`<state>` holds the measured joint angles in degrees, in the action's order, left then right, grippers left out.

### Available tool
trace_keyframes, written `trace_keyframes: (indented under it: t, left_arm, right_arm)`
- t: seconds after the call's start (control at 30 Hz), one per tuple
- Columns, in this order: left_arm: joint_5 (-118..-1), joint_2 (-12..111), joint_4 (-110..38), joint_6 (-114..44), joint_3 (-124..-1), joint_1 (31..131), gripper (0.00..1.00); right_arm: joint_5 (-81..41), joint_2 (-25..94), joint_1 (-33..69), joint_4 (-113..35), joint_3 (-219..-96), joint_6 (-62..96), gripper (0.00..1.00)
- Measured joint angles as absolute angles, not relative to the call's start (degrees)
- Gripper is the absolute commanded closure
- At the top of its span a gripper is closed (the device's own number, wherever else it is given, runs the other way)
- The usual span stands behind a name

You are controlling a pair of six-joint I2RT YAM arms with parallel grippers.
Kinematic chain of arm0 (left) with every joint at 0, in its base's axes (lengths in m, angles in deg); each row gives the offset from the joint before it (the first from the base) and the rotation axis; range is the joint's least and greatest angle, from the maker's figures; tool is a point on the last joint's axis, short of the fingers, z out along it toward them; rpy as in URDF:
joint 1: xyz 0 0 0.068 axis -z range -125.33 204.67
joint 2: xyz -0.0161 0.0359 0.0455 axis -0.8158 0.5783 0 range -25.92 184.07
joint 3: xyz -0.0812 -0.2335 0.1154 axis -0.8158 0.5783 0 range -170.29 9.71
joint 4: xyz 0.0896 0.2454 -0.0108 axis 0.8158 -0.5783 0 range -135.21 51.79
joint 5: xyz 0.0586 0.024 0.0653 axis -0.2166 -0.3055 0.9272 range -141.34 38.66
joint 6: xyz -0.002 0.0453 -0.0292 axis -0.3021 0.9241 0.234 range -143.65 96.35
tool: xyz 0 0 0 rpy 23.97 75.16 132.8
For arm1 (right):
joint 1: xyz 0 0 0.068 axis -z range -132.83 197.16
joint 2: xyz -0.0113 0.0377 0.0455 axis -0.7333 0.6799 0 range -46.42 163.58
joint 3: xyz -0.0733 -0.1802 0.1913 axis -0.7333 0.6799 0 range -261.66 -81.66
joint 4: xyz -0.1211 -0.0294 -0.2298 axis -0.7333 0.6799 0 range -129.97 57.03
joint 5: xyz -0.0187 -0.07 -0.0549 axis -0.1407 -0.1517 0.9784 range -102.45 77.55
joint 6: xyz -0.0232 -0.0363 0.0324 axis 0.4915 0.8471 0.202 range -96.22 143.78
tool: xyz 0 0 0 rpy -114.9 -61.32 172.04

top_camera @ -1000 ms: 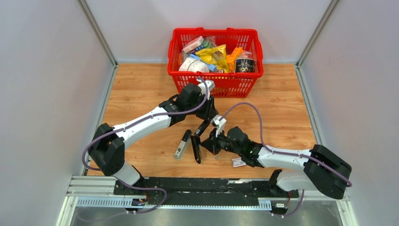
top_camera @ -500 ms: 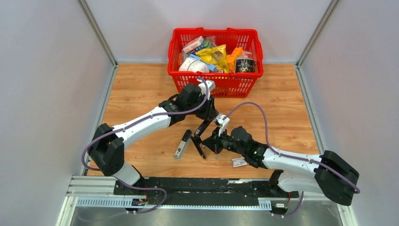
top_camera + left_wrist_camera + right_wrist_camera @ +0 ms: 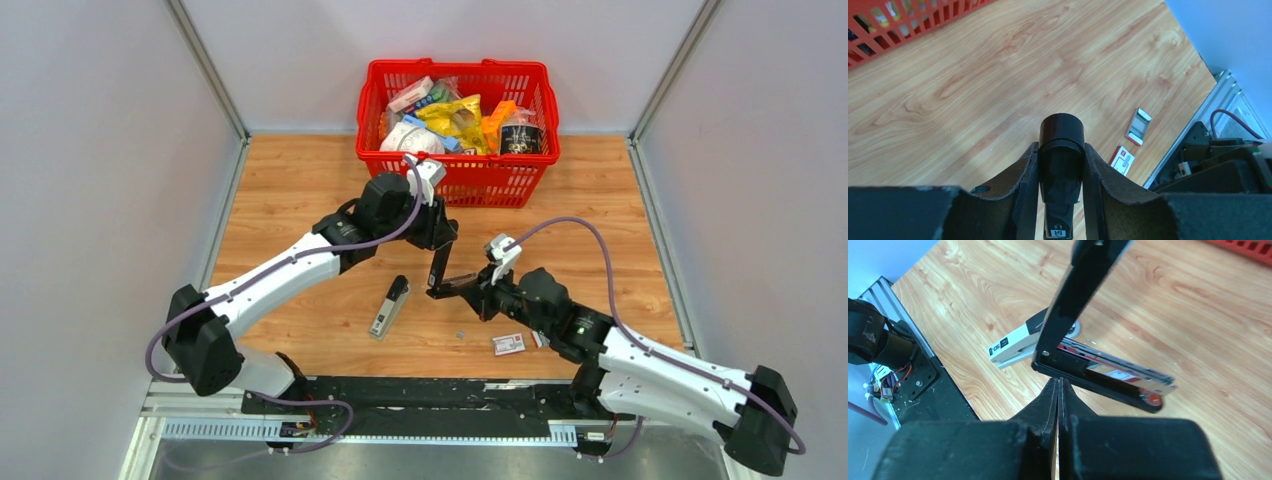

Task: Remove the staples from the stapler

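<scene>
My left gripper (image 3: 438, 243) is shut on the upper arm of a black stapler (image 3: 452, 285), which hangs swung open. In the left wrist view the fingers (image 3: 1024, 172) clamp that black arm (image 3: 1061, 150). In the right wrist view the stapler's lid (image 3: 1083, 290) stands up and its base with the silvery magazine rail (image 3: 1108, 371) lies level. My right gripper (image 3: 1058, 384) is shut and empty, its tip right under the base near the hinge; in the top view it (image 3: 474, 295) sits against the stapler's right side. A tiny grey bit (image 3: 460, 333), perhaps staples, lies on the table.
A second, white-and-black stapler (image 3: 388, 306) lies left of the open one and also shows in the right wrist view (image 3: 1015, 344). A small red-and-white box (image 3: 508, 344) and its tray (image 3: 1138, 126) lie near the front rail. A red basket (image 3: 458, 180) of groceries stands at the back.
The black stapler has swung from pointing at the near edge to lying level, its lid upright. My left gripper rose with it. My right arm moved right.
</scene>
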<state>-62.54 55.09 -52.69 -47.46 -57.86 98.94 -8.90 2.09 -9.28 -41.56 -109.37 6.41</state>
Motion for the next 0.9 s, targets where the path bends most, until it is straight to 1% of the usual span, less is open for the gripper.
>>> trace_keyframes:
  t: [0.17, 0.27, 0.5, 0.7, 0.9]
  left_arm:
    - [-62.4, 51.2, -52.5, -47.2, -57.4, 99.0, 1.0]
    - [-62.5, 48.3, -52.4, -47.2, -57.0, 99.0, 1.0]
    - [-62.4, 42.6, -50.4, -47.3, -56.2, 99.3, 1.0]
    - [-59.5, 38.7, -45.4, -46.9, -52.2, 99.8, 1.0]
    - [-57.2, 39.3, -40.6, -46.0, -49.6, 99.9, 1.0]
  right_arm:
    - [-6.3, -4.3, -9.3, -34.2, -110.7, 6.9, 1.0]
    - [-5.6, -5.4, -9.3, -30.9, -110.7, 6.2, 1.0]
    - [-7.5, -3.7, -9.3, -28.9, -109.8, 2.3, 1.0]
    - [-9.2, -1.6, -9.3, -30.1, -106.6, -1.0, 1.0]
    - [-8.7, 3.6, -9.3, -33.5, -106.1, -4.2, 1.0]
